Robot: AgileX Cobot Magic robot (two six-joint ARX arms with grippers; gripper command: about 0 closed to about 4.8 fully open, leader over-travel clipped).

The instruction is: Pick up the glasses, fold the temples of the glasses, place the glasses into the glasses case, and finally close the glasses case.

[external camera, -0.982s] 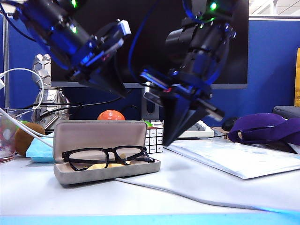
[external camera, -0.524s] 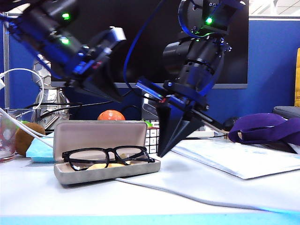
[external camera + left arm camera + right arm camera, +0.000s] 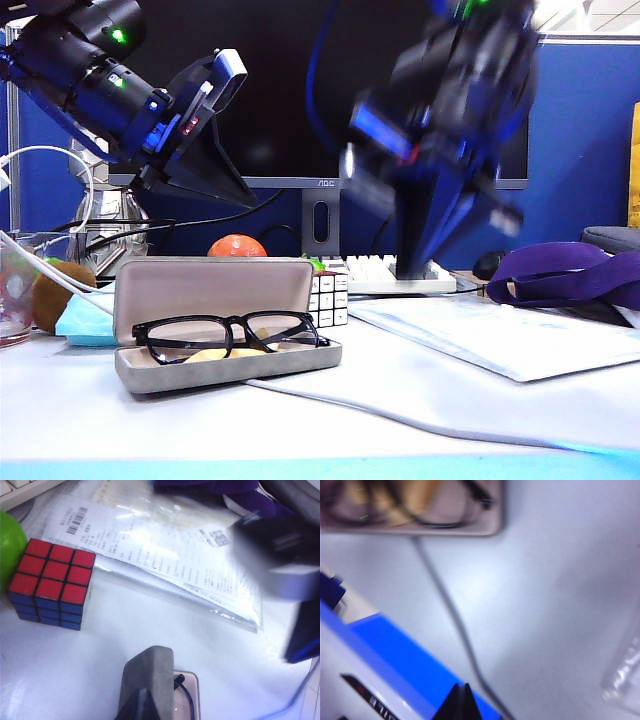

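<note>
Found the glasses (image 3: 232,333) lying in the tray of the glasses case (image 3: 210,287), lenses toward the exterior camera, resting on the pale cloth. Saw no temples poking past the rim, so judged them folded. Judged only the closing left to do, with the lid standing upright behind the frame.

Caught the left gripper (image 3: 246,198) hanging above and behind that lid, tilted down toward it, jaws pinched together on nothing. Read that as lining up for a push on the lid's back.

Picked out the right gripper (image 3: 410,268) as a blur over by the keyboard (image 3: 385,272), well apart from the case, jaws clamped tight and empty too. Probably held aside to leave the lid room.

Noted a grey cable (image 3: 380,405) running from the case's front edge across the table, a possible snag. Marked the puzzle cube (image 3: 327,295) just beside the case's end, sleeved papers (image 3: 500,340) further right, and a blue packet (image 3: 85,322) on the other side.
</note>
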